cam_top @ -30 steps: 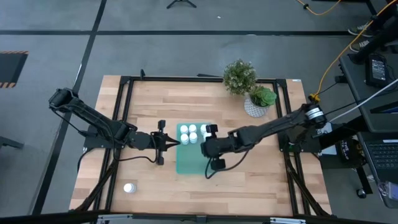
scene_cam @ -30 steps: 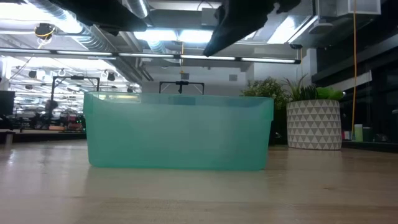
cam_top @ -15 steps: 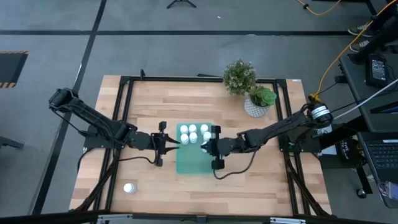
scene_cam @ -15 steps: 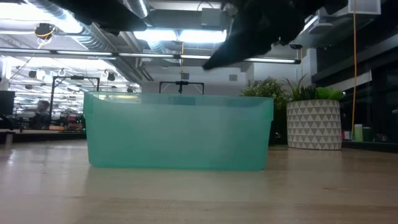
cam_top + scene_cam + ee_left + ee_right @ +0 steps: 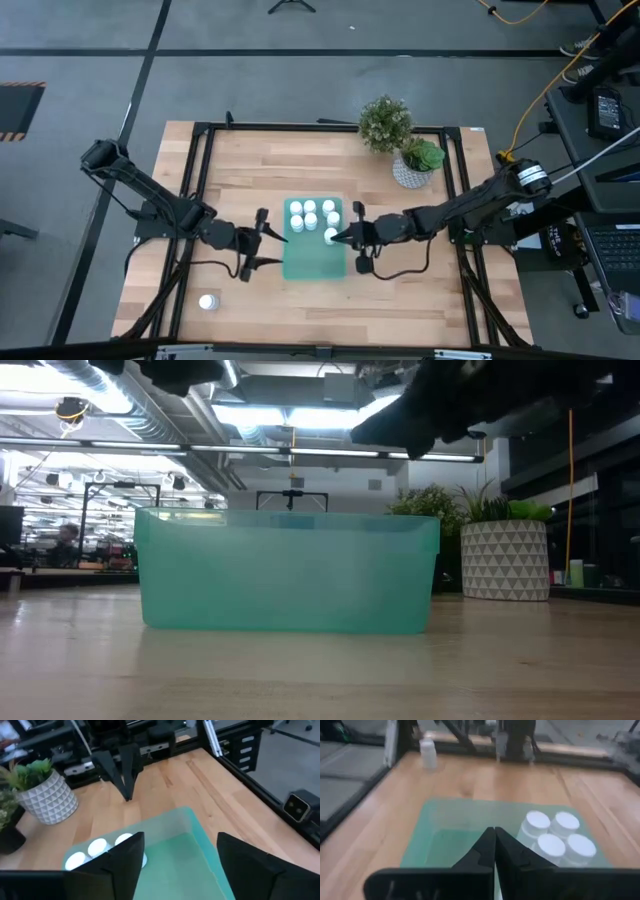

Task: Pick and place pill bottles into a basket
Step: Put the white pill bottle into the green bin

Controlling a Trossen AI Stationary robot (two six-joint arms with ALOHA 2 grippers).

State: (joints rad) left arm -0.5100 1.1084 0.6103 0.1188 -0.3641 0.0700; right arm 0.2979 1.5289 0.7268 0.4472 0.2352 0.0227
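Note:
The teal basket (image 5: 312,255) lies at the table's middle. Several white pill bottles (image 5: 311,214) stand upright in its far end, seen also in the right wrist view (image 5: 552,834) and the left wrist view (image 5: 96,848). One more bottle (image 5: 208,301) stands on the table near the front left corner. My left gripper (image 5: 279,250) hovers open at the basket's left rim, with nothing between its fingers (image 5: 125,865). My right gripper (image 5: 337,238) is shut and empty above the basket's right rim, its tip pointing left.
A white patterned plant pot (image 5: 411,168) and a bushy plant (image 5: 385,123) stand at the far right of the table. A black frame (image 5: 200,180) runs round the tabletop. Bare wood lies near and left of the basket (image 5: 288,575).
My left gripper has opened and drawn back a little toward the near left. My right gripper has turned and closed above the basket's right rim, uncovering the bottles on the basket's right side.

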